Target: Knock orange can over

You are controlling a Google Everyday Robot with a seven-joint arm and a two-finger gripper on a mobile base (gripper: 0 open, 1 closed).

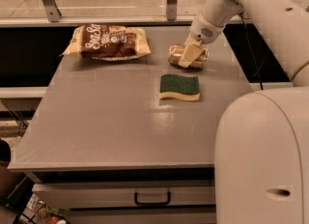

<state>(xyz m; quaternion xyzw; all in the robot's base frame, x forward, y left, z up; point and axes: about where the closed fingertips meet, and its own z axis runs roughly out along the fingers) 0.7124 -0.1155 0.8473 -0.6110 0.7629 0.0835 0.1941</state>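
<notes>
The orange can lies on its side at the back right of the grey table, its long axis running left to right. My gripper comes down from the upper right on the white arm and rests right on the can, covering its middle. The can's left end and right end show on either side of the gripper.
A brown snack bag lies at the back left of the table. A green and yellow sponge lies just in front of the can. A railing runs behind the table. Part of my white arm fills the lower right.
</notes>
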